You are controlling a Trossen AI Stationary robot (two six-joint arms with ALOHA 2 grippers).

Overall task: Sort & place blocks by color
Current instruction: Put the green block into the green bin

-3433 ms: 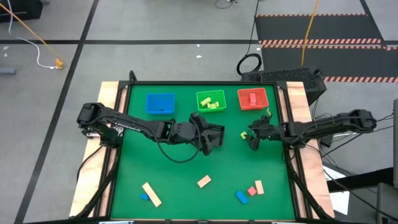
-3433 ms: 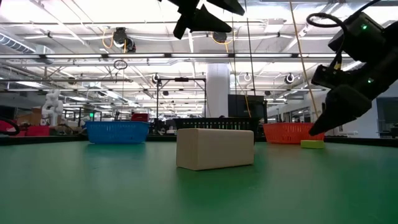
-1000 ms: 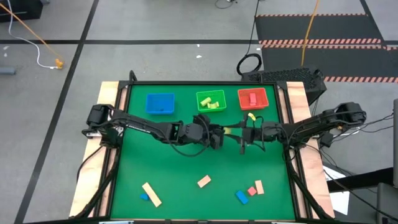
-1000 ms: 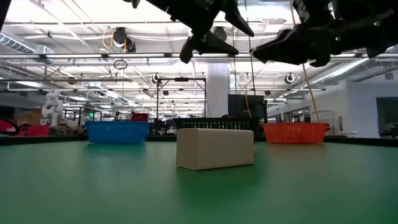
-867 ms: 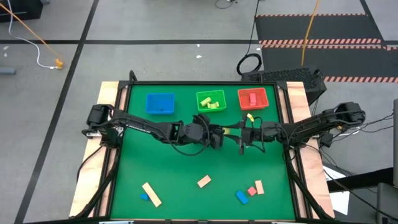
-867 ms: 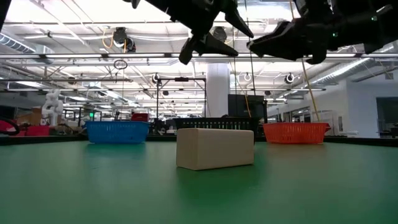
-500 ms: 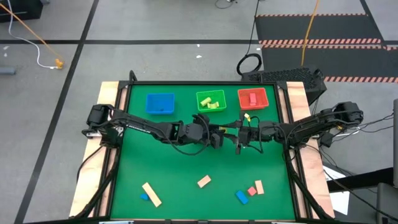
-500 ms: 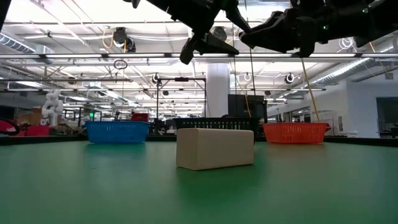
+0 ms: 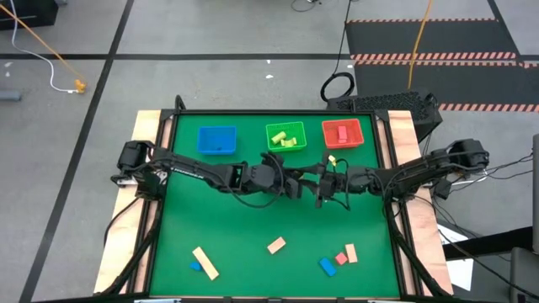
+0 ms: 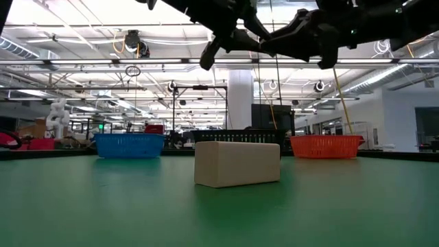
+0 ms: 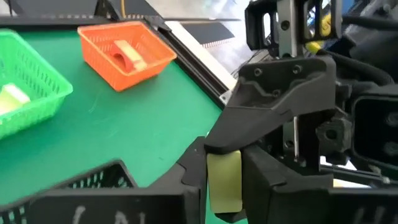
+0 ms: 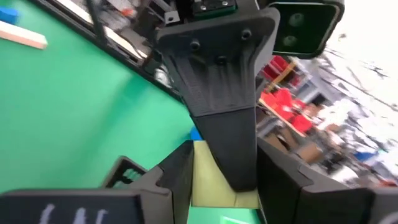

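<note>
The two grippers meet nose to nose in mid-air above the middle of the table (image 9: 181, 227). The left gripper (image 9: 296, 183) reaches in from one side, the right gripper (image 9: 322, 187) from the other, and between them sits a yellow-green block (image 11: 224, 182). In the left wrist view that block stands between the left fingers, with a finger of the right gripper pressed against it; in the right wrist view the same block (image 12: 214, 183) lies between the right fingers with a left finger laid over it. Both grippers are narrowed on the block, each touching it.

Just beyond the grippers, at the far edge, stand three trays in a row: a blue tray (image 9: 216, 140), a green tray (image 9: 285, 136) almost straight ahead of the left gripper, and a red tray (image 9: 342, 134) ahead of the right one. The green tray holds yellow-green pieces, at least two; the red tray holds one red piece; I cannot tell what the blue one holds.

Well apart from the grippers, on the near side of the table, lie six loose blocks: a long tan bar (image 9: 205, 262) touching a small blue block (image 9: 195, 267) off toward the left arm's side, a tan block (image 9: 276, 246) nearly below the meeting point, and toward the right arm's side a group of three close together, a blue block (image 9: 328, 267), a red block (image 9: 341, 258) and a tan block (image 9: 351, 252).
</note>
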